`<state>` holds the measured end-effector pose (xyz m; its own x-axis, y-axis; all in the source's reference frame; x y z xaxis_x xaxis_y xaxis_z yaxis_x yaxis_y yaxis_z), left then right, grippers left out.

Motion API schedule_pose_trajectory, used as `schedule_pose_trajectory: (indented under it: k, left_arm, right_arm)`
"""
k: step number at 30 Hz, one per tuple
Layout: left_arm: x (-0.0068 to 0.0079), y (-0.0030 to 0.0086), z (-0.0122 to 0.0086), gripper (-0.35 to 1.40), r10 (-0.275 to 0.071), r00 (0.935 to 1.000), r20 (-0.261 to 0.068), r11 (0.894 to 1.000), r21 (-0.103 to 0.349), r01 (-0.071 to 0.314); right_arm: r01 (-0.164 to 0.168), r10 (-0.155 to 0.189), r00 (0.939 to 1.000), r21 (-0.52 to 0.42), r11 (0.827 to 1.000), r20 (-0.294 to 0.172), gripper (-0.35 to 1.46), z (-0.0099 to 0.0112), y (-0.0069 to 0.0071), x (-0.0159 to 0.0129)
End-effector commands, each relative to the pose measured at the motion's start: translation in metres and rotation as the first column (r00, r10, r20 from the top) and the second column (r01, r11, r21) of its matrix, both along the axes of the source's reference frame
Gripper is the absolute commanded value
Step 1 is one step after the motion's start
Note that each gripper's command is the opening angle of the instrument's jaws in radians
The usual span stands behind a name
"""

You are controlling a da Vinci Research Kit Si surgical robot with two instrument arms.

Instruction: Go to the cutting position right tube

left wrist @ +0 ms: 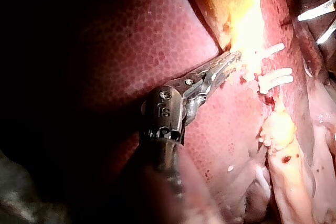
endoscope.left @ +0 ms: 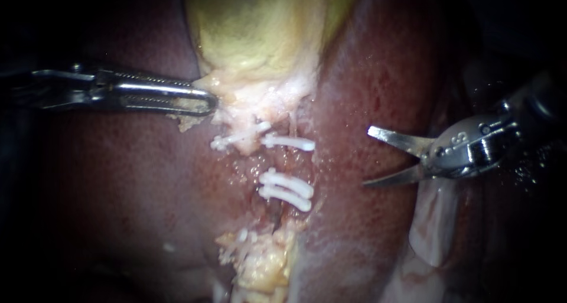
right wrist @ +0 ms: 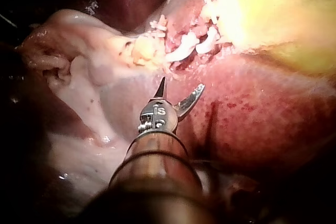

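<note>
Blades apart on right instrument [endoscope.left: 369, 157] | left instrument [endoscope.left: 208, 102] seemingly holds gallbladder [endoscope.left: 260, 25]

I see the right tube [endoscope.left: 287, 161] as a thin reddish strand that runs down from the pale tissue under the gallbladder [endoscope.left: 260, 31]. One white clip [endoscope.left: 289, 142] crosses it above and two white clips [endoscope.left: 289, 185] below. A short bare stretch shows between them.

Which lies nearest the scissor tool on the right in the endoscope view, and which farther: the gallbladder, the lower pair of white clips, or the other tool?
1. The lower pair of clips, just left of the right instrument.
2. The gallbladder, higher up, at the top.
3. The left instrument, far across on the left.
</note>
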<state>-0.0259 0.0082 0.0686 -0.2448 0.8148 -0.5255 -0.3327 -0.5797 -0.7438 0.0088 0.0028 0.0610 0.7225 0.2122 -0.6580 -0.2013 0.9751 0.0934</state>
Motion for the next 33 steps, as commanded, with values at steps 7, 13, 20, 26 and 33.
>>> schedule_pose_trajectory:
  k: [7, 13, 20, 26, 33]
  left_arm:
    - [0.0023, 0.0016, -0.0039, -0.35, -0.012, 0.9999, 0.009, 1.0, 0.019, 0.011]
    - [0.0037, 0.0019, -0.0072, -0.35, -0.027, 0.9992, 0.029, 1.0, -0.006, 0.027]
    - [0.0037, 0.0017, -0.0069, -0.35, -0.027, 0.9992, 0.029, 1.0, -0.008, 0.027]
    - [0.0037, 0.0017, -0.0069, -0.35, -0.027, 0.9992, 0.029, 1.0, -0.008, 0.027]
    - [0.0036, 0.0017, -0.0069, -0.35, -0.027, 0.9992, 0.029, 1.0, -0.008, 0.027]
  right_arm:
    - [0.029, -0.028, 0.9993, 0.03, 0.999, -0.026, 1.45, -0.0003, 0.0, 0.0]
    - [0.03, -0.029, 0.9992, 0.032, 0.999, -0.027, 1.45, -0.0004, 0.0, 0.0004]
    - [0.039, -0.031, 0.9959, 0.1, 0.994, -0.085, 1.45, 0.0004, -0.0002, 0.0016]
    - [0.037, -0.005, 0.9888, 0.211, 0.977, -0.149, 1.45, 0.0032, -0.0004, 0.0029]
    - [0.059, 0.019, 0.9772, 0.356, 0.932, -0.212, 1.45, 0.0073, -0.0002, 0.0042]
